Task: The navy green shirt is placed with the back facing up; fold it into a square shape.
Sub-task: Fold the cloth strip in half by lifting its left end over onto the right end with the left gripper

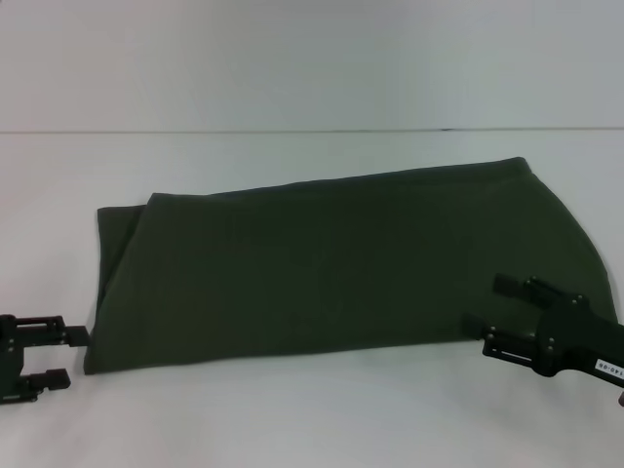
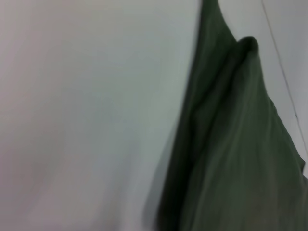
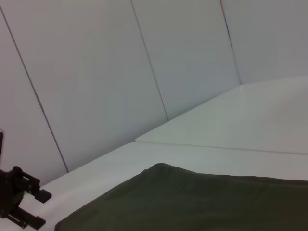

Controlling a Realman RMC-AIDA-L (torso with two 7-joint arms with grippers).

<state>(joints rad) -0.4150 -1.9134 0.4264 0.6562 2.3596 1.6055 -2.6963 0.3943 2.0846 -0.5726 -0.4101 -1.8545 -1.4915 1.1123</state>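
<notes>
The navy green shirt (image 1: pixel 331 263) lies on the white table as a long folded band, its folded layers showing at the left end. In the left wrist view the shirt (image 2: pixel 231 144) shows a folded edge with a ridge. My left gripper (image 1: pixel 66 358) stands open on the table just off the shirt's near left corner, with nothing between its fingers. Over the shirt's near right corner, my right gripper (image 1: pixel 490 304) is open, fingers pointing left. The right wrist view shows the shirt (image 3: pixel 192 202) and, farther off, the left gripper (image 3: pixel 21 202).
The white table (image 1: pixel 292 419) extends in front of and behind the shirt. A pale panelled wall (image 1: pixel 292 58) rises at the back; its seams show in the right wrist view.
</notes>
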